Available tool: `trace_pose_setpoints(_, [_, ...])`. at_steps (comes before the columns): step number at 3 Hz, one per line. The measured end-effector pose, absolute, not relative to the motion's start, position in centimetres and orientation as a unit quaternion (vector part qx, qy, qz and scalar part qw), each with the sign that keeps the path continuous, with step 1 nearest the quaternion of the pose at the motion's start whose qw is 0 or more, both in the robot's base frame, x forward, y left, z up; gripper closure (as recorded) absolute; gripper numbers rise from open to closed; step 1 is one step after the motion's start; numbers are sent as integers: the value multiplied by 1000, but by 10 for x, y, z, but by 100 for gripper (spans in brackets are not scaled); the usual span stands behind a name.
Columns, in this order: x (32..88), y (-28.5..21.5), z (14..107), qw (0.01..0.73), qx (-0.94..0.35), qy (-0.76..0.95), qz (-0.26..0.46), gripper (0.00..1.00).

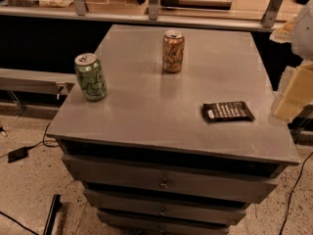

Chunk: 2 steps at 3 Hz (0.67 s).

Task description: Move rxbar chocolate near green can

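The bar (228, 111) lay flat near the counter's (146, 116) right front edge, well apart from the green can (90, 76) standing at the left, so nothing of the move looked done. The tool (295, 94) hung just off the counter's right edge, beside the bar but not touching it; whether it was open or closed I could not tell. Grasping, carrying left and setting down were all left to do.
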<state>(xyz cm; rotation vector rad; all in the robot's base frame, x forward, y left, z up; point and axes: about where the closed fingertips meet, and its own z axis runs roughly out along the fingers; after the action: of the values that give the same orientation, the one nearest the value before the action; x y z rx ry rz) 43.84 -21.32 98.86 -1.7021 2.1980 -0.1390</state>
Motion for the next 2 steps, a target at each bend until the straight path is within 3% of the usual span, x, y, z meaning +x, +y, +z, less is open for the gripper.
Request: trace_pose_setpoints(2, [464, -197, 940, 153, -631, 761, -12, 0])
